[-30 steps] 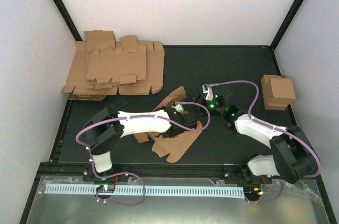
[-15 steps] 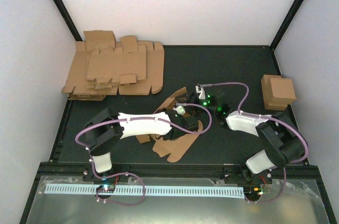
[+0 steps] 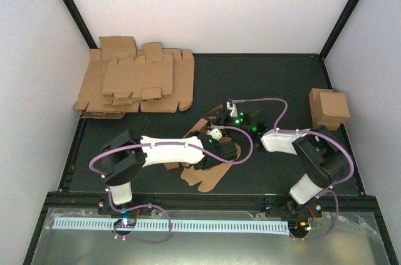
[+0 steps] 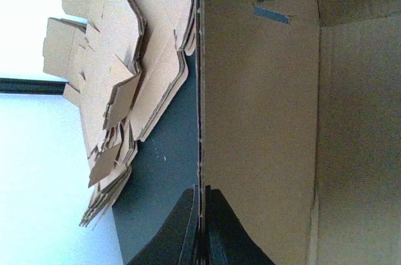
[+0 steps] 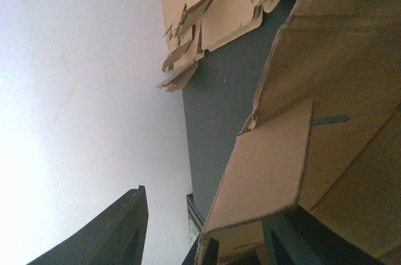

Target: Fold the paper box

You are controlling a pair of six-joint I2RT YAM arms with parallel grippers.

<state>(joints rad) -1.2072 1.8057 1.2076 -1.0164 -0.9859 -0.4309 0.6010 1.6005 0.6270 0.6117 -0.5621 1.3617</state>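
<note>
Jaws first: left jaws clenched flat on a thin upright side panel of the paper box (image 3: 202,180). In the left wrist view both dark fingers (image 4: 182,233) meet on the cardboard edge with no gap between them. That panel runs straight away from the jaws, seen edge-on. A wide face of the box spreads to one side of it, creased toward its far end, with a small dark slot (image 4: 270,14) near the top of the view.

Right jaws released, standing apart. One finger (image 5: 119,233) shows against the white enclosure wall (image 5: 75,89), clear of the cardboard; the other sits low beneath the box. A loose flap (image 5: 266,165) of the box hangs between them, closer to the second finger. Contact with that finger: cannot tell.

Overhead: box part-folded at mid-bench, its near portion lying flat on the dark bench (image 3: 269,77), under the wrist of the left arm (image 3: 169,149). Right arm (image 3: 279,141) reaches in from the right, its wrist just beside the left one at the box's far side. Pile of flat cardboard blanks (image 3: 135,83) in the far left corner, well apart. Small closed cardboard box (image 3: 329,108) at the right edge, well apart.
</note>
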